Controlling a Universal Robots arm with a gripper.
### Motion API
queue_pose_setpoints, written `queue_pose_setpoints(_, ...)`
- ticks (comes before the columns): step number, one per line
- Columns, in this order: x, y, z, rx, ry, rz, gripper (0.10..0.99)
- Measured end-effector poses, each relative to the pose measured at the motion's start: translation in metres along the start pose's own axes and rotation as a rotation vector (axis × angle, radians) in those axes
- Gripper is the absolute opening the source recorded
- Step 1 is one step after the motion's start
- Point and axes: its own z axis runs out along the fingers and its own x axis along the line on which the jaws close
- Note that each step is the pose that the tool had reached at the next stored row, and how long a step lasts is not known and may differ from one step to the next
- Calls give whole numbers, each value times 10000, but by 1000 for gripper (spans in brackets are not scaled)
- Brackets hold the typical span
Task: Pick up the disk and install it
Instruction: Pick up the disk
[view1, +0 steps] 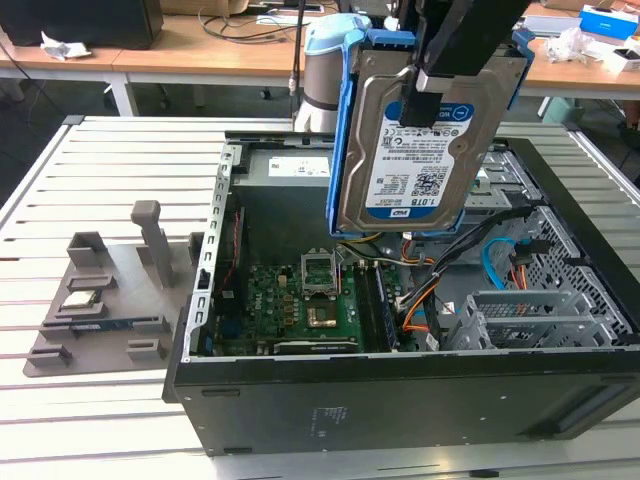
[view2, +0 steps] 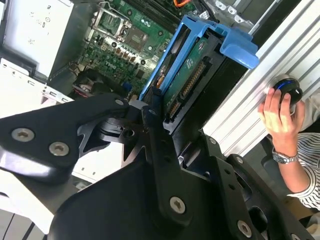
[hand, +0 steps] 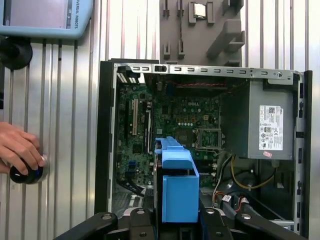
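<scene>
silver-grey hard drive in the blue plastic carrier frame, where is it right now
In the exterior view the silver-grey hard drive hangs upright, clamped in the black gripper, above the open black computer case.

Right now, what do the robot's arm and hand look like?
The hand is black, built from flat angular bars joined with round silver bolts. In the exterior view, the arm is a smooth, rounded silver-grey tube with a light blue cap.
</scene>
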Motion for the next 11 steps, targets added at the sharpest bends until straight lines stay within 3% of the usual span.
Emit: queue_pose_setpoints(11, 4, -242, -8, -1, 0, 1, 365)
